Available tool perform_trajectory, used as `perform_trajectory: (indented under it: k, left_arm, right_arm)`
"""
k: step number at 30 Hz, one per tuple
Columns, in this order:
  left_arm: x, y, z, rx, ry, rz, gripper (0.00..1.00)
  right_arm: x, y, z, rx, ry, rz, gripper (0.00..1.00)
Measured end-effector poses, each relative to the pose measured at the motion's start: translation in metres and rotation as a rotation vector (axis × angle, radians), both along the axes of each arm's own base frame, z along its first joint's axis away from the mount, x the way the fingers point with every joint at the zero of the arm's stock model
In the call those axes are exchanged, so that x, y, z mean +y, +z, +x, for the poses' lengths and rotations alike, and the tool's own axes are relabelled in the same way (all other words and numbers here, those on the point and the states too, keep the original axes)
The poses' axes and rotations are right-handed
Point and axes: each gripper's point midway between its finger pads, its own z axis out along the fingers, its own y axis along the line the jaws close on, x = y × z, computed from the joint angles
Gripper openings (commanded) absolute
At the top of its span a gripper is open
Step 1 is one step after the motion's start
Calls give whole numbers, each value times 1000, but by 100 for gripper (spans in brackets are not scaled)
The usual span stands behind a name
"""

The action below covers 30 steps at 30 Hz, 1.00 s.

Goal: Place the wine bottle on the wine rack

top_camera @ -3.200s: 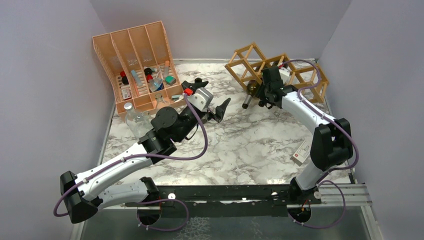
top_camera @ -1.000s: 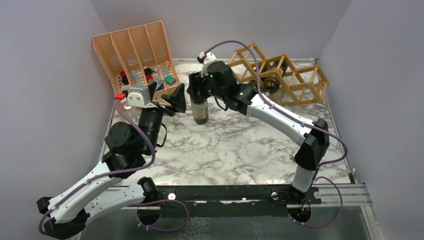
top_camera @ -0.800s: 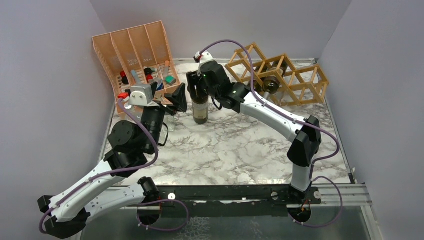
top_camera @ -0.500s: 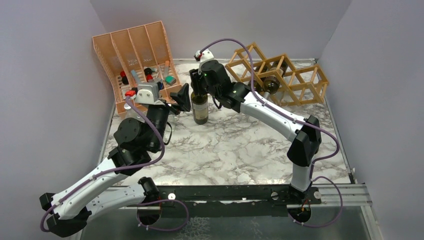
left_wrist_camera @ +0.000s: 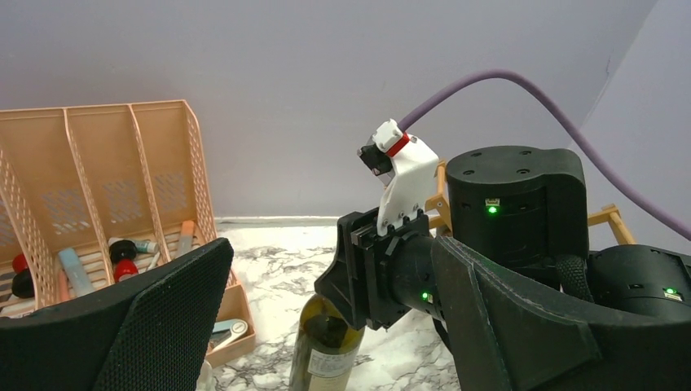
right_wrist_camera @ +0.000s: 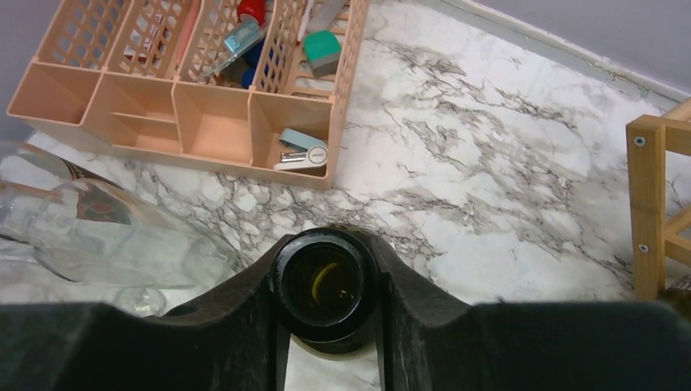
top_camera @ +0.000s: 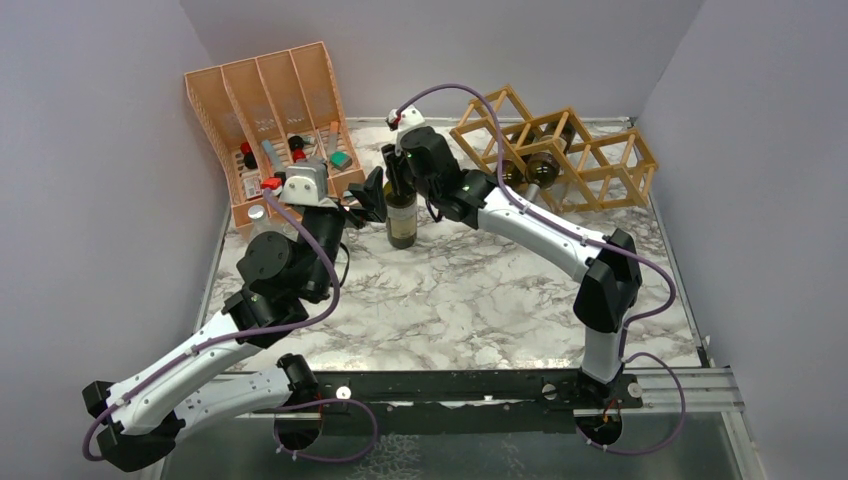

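Observation:
The dark green wine bottle [top_camera: 401, 218] stands upright on the marble table, left of the light wooden wine rack [top_camera: 600, 152]. My right gripper [top_camera: 398, 176] is shut on its neck from above. In the right wrist view the bottle's open mouth [right_wrist_camera: 326, 285] sits between the two black fingers [right_wrist_camera: 236, 326]. My left gripper [top_camera: 371, 198] is open, just left of the bottle and apart from it. In the left wrist view the bottle [left_wrist_camera: 326, 350] shows between its spread fingers [left_wrist_camera: 155, 318], under the right gripper [left_wrist_camera: 371, 269].
Two dark bottles [top_camera: 530, 172] lie in the rack's cells. The orange-pink slotted organiser [top_camera: 270, 120] with small items stands at the back left. A clear glass bottle [right_wrist_camera: 98, 236] lies in front of it, by the left arm. A rack post [right_wrist_camera: 648, 204] shows on the right.
My left arm has swung left, bringing its open gripper up beside the bottle. My right gripper has moved left from the rack to the bottle's neck. The bottle still stands in place.

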Motion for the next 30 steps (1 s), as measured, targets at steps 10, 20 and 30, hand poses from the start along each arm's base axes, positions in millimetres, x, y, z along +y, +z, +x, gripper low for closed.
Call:
perform_trajectory:
  k: [10, 20, 30]
  left_arm:
    - [-1, 3, 1, -11, 2, -7, 99]
    - [-50, -30, 12, -54, -125, 175, 99]
    - [-153, -134, 8, -41, -533, 475, 99]
  right_arm:
    - [-13, 2, 1, -35, -36, -12, 1]
    - [-101, 32, -63, -46, -80, -16, 1]
    - [-192, 96, -122, -113, -196, 140, 1]
